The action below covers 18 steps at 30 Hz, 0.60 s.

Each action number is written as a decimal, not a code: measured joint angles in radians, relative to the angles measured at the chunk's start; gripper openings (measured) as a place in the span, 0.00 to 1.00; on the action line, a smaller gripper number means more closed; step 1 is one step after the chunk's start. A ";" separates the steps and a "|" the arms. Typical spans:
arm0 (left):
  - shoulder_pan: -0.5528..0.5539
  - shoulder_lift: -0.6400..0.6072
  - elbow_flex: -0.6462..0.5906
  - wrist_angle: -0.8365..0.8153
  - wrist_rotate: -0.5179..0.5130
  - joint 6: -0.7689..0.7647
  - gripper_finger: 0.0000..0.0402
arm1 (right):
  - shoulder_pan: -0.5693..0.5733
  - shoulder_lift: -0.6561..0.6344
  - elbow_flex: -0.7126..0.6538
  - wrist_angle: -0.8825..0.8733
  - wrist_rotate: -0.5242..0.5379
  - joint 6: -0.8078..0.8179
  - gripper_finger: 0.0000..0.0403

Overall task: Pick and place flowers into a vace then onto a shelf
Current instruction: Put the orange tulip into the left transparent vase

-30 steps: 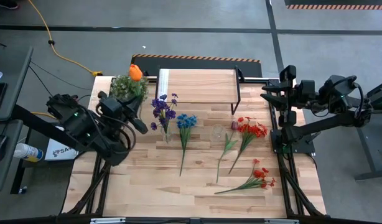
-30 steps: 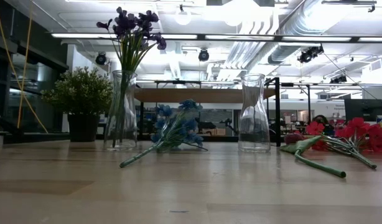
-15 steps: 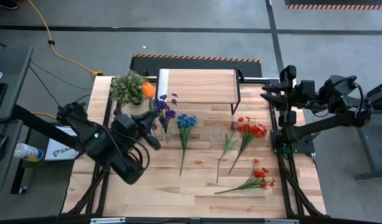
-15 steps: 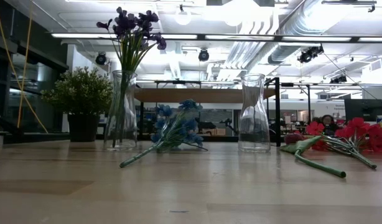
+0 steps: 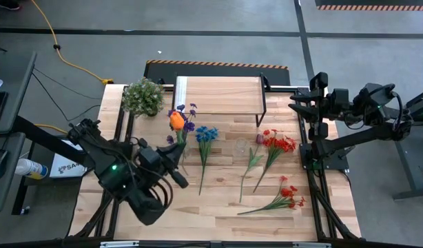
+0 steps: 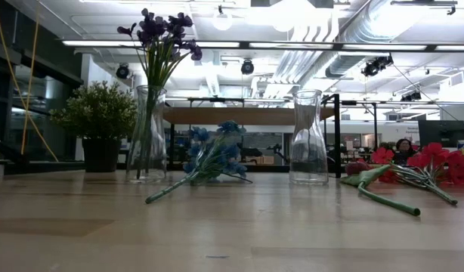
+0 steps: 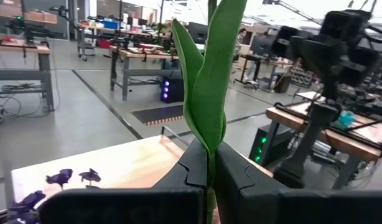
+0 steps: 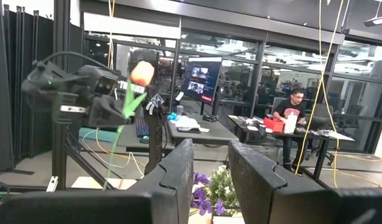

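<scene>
My left gripper (image 5: 171, 156) is shut on an orange-bloomed flower (image 5: 176, 121), carried high over the glass vase with purple flowers (image 5: 182, 128) (image 6: 150, 136). The right wrist view shows the bloom (image 8: 141, 73) uppermost and the stem trailing below. An empty glass vase (image 6: 308, 140) stands on the table. Blue flowers (image 5: 204, 138), a maroon flower (image 5: 254, 155) and red flowers (image 5: 277, 146) (image 5: 286, 196) lie flat on the table. The wood-topped shelf (image 5: 218, 96) stands at the far edge. My right gripper (image 8: 206, 171) is open, parked at the table's far right. My left gripper pinches the orange flower's green stem (image 7: 209, 171) at its leaves, a little below the bloom, between its two fingers. The fingers lie across the stem, roughly level. The flower is lifted clear, bloom up and tilted, its long lower stem (image 8: 113, 158) hanging below the fingers.
A bushy potted plant (image 5: 142, 96) stands at the far left corner beside the shelf. The near half of the tabletop (image 5: 218, 213) is bare wood apart from the red flowers at the near right. A person sits at a desk in the room beyond (image 8: 293, 121).
My left arm has swung from the far left corner toward the table's near edge and to the right. It has carried the orange flower from above the potted plant to above the vase with purple flowers. The gripper has stayed shut on the stem.
</scene>
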 joint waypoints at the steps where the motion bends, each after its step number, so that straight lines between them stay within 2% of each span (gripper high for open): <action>1: -0.001 0.000 0.001 0.048 -0.001 0.044 0.10 | 0.000 0.000 0.000 0.000 0.000 0.000 0.23; 9: -0.019 -0.001 0.002 0.366 -0.003 0.409 0.10 | 0.000 0.000 0.000 0.000 -0.014 0.002 0.23; 18: -0.001 -0.002 0.002 0.552 -0.002 0.649 0.10 | 0.000 0.000 0.000 0.000 -0.015 0.001 0.23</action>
